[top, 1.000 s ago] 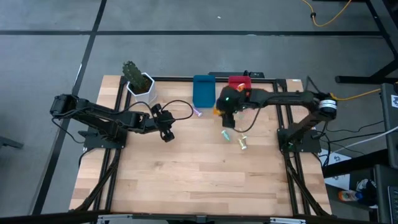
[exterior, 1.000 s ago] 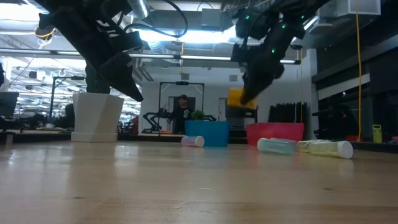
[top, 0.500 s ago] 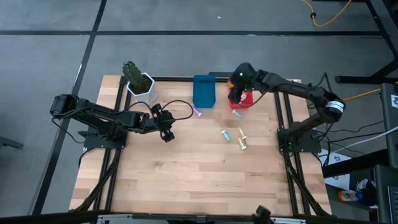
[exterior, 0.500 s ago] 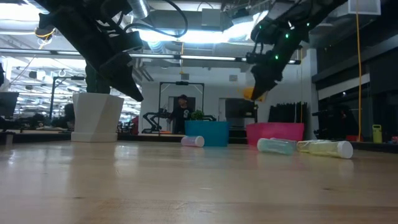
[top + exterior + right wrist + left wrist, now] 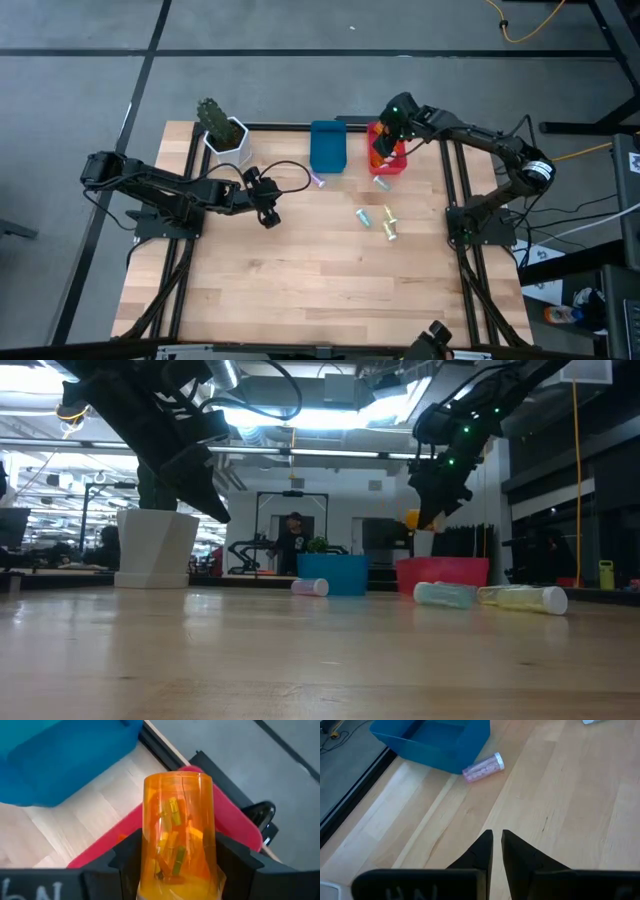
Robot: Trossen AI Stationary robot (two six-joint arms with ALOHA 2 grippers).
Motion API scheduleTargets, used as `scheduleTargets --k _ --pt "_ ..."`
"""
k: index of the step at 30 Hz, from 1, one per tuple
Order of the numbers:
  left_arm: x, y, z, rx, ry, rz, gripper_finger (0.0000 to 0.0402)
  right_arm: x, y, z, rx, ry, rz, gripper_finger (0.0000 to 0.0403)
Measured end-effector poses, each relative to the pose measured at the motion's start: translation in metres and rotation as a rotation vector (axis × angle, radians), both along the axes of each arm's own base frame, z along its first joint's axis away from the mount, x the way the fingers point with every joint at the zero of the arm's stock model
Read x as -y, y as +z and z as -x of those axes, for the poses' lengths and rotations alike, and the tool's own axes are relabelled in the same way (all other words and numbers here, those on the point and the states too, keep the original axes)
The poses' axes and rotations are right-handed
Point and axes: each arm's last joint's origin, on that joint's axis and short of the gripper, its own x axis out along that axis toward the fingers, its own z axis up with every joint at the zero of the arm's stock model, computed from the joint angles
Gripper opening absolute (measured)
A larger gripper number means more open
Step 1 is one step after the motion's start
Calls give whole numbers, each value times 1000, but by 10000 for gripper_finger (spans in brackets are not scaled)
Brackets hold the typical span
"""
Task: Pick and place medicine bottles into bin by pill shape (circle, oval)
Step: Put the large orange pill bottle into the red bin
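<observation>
My right gripper point(image 5: 385, 148) is shut on an orange translucent bottle point(image 5: 179, 845) and hangs over the red bin point(image 5: 388, 160). The bottle also shows in the low view point(image 5: 413, 520), above that bin point(image 5: 442, 573). The blue bin point(image 5: 327, 147) stands to the red bin's left. A purple vial point(image 5: 318, 181) lies on its side by the blue bin. A teal vial point(image 5: 364, 216) and a yellowish vial point(image 5: 389, 230) lie on the table nearer the front. My left gripper point(image 5: 496, 840) is shut and empty, at the table's left middle point(image 5: 268, 215). My right gripper pinches the orange bottle's round side wall point(image 5: 150, 865) between its two fingers point(image 5: 127, 857), one on each side. The bottle lies along the fingers, its flat orange end pointing away from the wrist. It is lifted clear, above the red bin's rim point(image 5: 235, 820).
A white plant pot point(image 5: 227, 135) with a green plant stands at the far left. A small vial point(image 5: 381, 183) lies just in front of the red bin. The near half of the wooden table point(image 5: 300, 290) is bare.
My right gripper has carried the orange bottle toward the table's far right, from the gap in front of the two bins to a place over the red bin. It has stayed shut on the bottle. The left arm has kept still.
</observation>
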Motion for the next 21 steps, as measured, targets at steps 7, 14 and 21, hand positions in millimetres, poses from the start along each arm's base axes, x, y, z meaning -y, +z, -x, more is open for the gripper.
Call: scheduleTargets --k 7,14,21 --pt "0 0 0 0 0 0 35 3 -2 8 -33 -34 -30 212" --pt "0 0 0 0 0 0 35 4 -2 9 -60 -85 0 252" --pt "0 0 0 0 0 0 35 3 -3 10 -51 -115 -22 263"
